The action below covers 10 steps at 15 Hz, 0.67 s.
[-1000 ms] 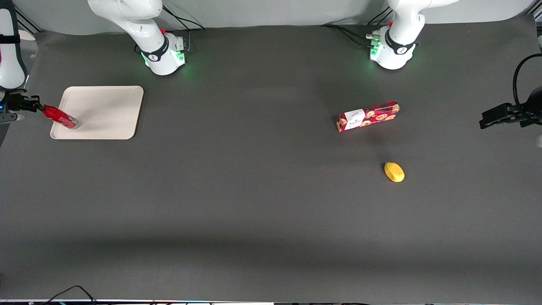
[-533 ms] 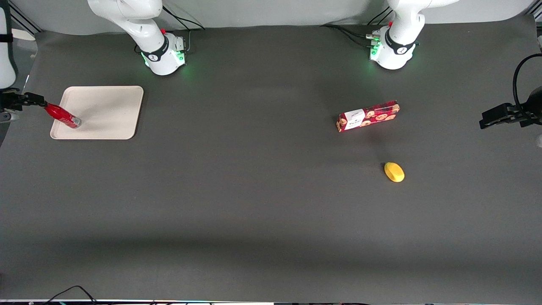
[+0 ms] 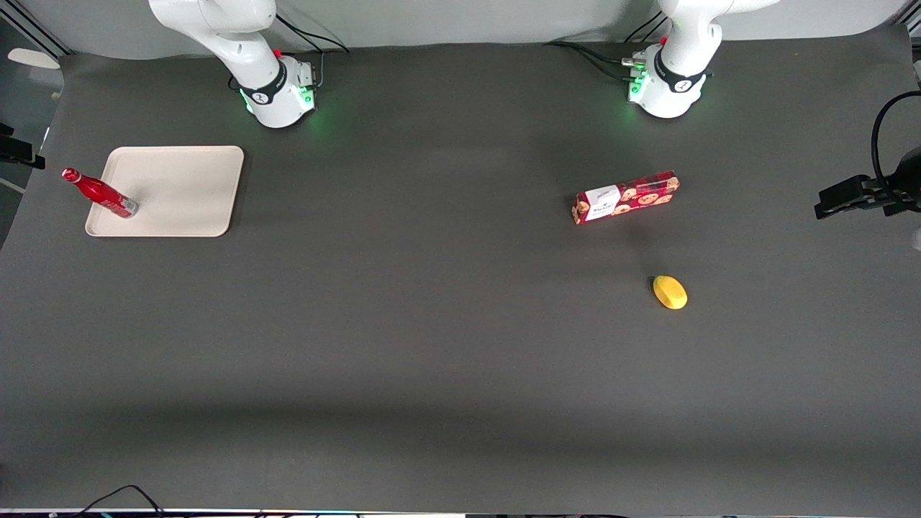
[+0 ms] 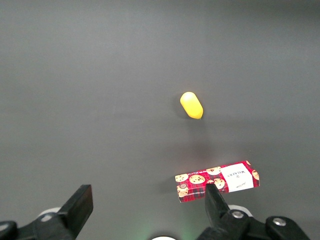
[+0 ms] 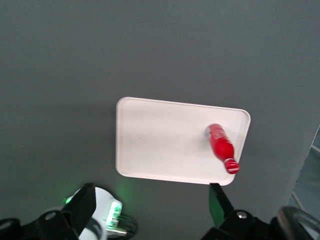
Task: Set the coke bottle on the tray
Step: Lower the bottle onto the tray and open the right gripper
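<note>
Coke bottle (image 3: 97,193) stands upright on the tray (image 3: 180,188), base near the corner at the working arm's end of the table and closer to the front camera; nothing touches it. In the front view its neck and cap lean out past the tray's rim, which is a matter of viewing angle; the right wrist view looks down on the bottle (image 5: 222,148) and places its base inside the rim of the tray (image 5: 160,145), close to a corner. Gripper (image 5: 150,212) hangs high above the tray, well apart from the bottle, released: the right wrist view shows its two fingers (image 5: 80,207) spread wide with nothing between them. The front view catches only a dark piece of the gripper (image 3: 16,150) at the frame edge, above and clear of the bottle, too little to judge the fingers there. Far from the gripper, toward the parked arm's end of the table, lies a red cookie box (image 3: 625,196), and nearer the front camera than the box a yellow lemon-like object (image 3: 670,292). The left wrist view shows this pair only, box (image 4: 217,181) and yellow object (image 4: 191,105), apart from each other on the dark table (image 3: 432,324); bottle and tray do not appear in it.
</note>
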### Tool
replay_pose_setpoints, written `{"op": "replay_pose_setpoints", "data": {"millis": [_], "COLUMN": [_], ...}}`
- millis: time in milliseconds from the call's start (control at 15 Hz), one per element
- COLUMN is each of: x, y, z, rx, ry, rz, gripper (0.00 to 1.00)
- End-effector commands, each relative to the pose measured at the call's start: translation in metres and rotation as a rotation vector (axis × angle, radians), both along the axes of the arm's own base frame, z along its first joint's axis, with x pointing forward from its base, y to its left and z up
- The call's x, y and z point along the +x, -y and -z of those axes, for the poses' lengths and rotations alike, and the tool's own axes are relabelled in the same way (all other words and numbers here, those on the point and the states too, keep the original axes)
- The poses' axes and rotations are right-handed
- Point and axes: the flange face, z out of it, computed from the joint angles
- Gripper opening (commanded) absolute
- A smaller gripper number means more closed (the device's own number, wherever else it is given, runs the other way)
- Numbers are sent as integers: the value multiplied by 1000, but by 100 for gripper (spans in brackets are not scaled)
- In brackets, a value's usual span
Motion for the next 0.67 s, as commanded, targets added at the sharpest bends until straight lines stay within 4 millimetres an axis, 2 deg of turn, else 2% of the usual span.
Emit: {"op": "replay_pose_setpoints", "data": {"millis": [0,133,333,600], "x": [13,25,41,50], "y": [-100,-142,-183,-185], "z": [-55,-71,-75,-80], "rx": [-44,-20,15,6], "ry": [83,124,140,152], "rz": [46,73,139,162], "gripper": [100,100,100,100]}}
